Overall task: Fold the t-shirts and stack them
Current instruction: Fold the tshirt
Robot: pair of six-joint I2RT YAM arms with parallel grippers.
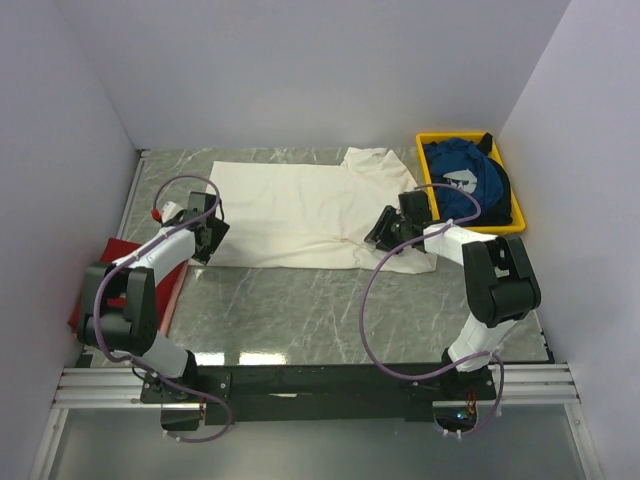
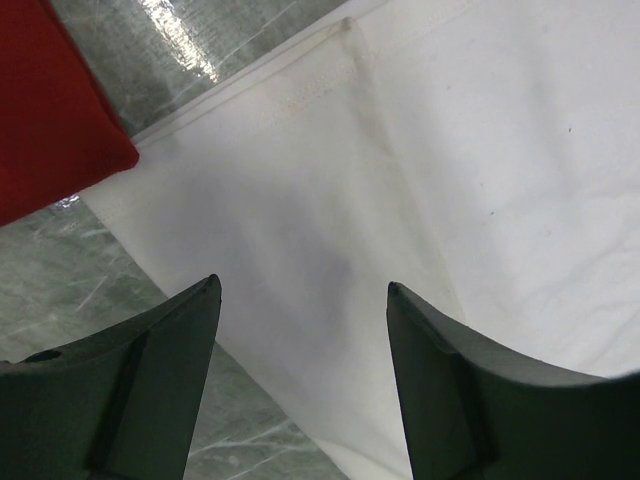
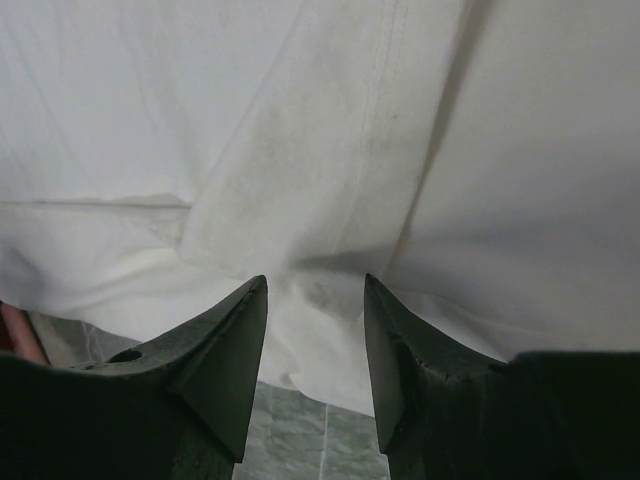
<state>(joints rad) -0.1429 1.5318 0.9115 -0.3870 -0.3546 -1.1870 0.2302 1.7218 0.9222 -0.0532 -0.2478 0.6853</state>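
Table: cream tee, red tee, tray

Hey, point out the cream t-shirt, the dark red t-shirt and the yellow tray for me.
cream t-shirt (image 1: 290, 215): top external view, middle of its spread body.
dark red t-shirt (image 2: 45, 110): left wrist view, flat cloth near its corner.
yellow tray (image 1: 450, 136): top external view, its far rim.

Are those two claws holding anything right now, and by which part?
Nothing is held. Both the left gripper and right gripper are open over the cream t-shirt.

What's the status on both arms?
Left gripper open above hem corner of plain cream-white cloth t-shirt. Right gripper open above its sleeve end. Dark red cloth t-shirt close beside hem corner.
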